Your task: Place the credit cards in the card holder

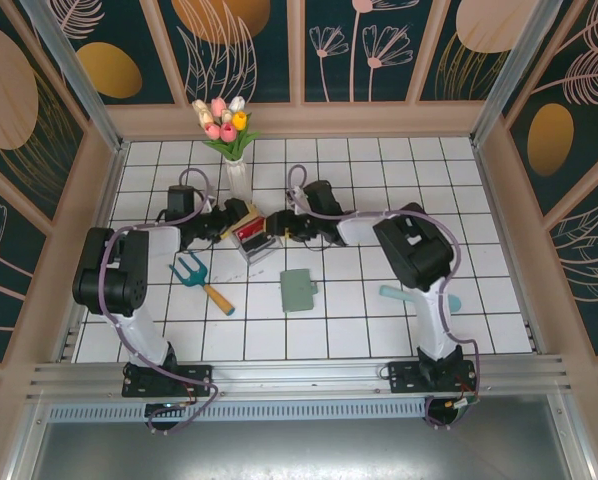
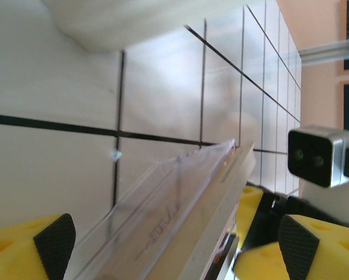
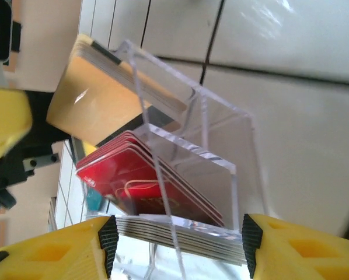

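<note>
Found left gripper [image 2: 174,248] with jaws spread wide, gripping nothing. Noted clear rectangular plastic box [image 2: 180,198] slanting through the gap between those jaws, close to one black pad [image 2: 55,239] and well clear of the other. Cannot tell contact at the near pad.

Found right gripper [image 3: 180,245] with jaws parted to either side of the same box, one pad at each flank of its lower edge. Cannot tell whether the pads press the box or merely sit beside it.

Located thin rectangular plastic credit cards [image 3: 142,178] inside the box, between the right jaws: red stack in the front compartment, tan card [image 3: 96,99] behind it, past the jaw tips, and a dark card edge just under the tan one. Saw pale card edges stacked along the box bottom, directly between the two pads.

Located flat sage grey-green item on the white tiled table [image 1: 379,170], outside both jaws and apart from them, on the base side of the right gripper.

Noted teal hand fork with wooden handle [image 1: 201,277] on the base side of the left jaws, apart from them. Noted white vase of tulips [image 1: 237,178] beyond the left jaws.
</note>
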Controlling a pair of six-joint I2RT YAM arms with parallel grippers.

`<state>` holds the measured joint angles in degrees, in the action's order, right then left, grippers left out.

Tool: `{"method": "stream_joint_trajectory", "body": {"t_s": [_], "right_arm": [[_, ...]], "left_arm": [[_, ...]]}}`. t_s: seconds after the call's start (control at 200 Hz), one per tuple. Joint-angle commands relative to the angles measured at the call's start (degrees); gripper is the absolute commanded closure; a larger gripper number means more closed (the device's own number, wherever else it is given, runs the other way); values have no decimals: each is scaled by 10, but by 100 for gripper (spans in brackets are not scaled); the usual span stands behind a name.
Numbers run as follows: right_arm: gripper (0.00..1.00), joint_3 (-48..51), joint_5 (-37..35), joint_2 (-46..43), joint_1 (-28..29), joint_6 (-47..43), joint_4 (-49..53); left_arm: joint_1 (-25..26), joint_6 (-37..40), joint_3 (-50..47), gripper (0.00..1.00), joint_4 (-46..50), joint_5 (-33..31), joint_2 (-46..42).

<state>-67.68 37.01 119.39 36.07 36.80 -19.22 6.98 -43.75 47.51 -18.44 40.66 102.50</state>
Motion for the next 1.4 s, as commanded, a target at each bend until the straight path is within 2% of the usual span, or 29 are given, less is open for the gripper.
{"method": "stream_joint_trajectory", "body": {"t_s": [0.0,0.34,0.595,0.786,0.916,1.001,1.061,1.216,1.321,1.396], "right_arm": [[39,79,-13,-77,-2,14,-59],[39,277,-99,-220,-11,68,-98],[36,377,-151,-324,-22,117,-110],[35,413,-215,-414,-24,119,-31],[33,414,-289,-497,-38,97,77],[31,396,-320,-538,-44,57,139],[28,378,-318,-549,-76,25,163],[27,290,-279,-504,-100,-51,219],[29,217,-277,-439,-90,-111,267],[30,167,-295,-392,-74,-154,304]], "left_arm": [[41,-51,-16,8,-73,13,-10],[172,-123,78,8,-118,-18,82],[234,-125,259,8,-58,-10,190],[259,-124,357,8,-10,-3,232],[260,-52,383,5,106,-68,190],[260,-15,363,3,165,-143,138],[259,-11,324,2,176,-187,95],[259,-33,174,2,156,-267,-26],[259,-71,61,1,111,-284,-113],[259,-104,-8,4,56,-251,-145]]}}
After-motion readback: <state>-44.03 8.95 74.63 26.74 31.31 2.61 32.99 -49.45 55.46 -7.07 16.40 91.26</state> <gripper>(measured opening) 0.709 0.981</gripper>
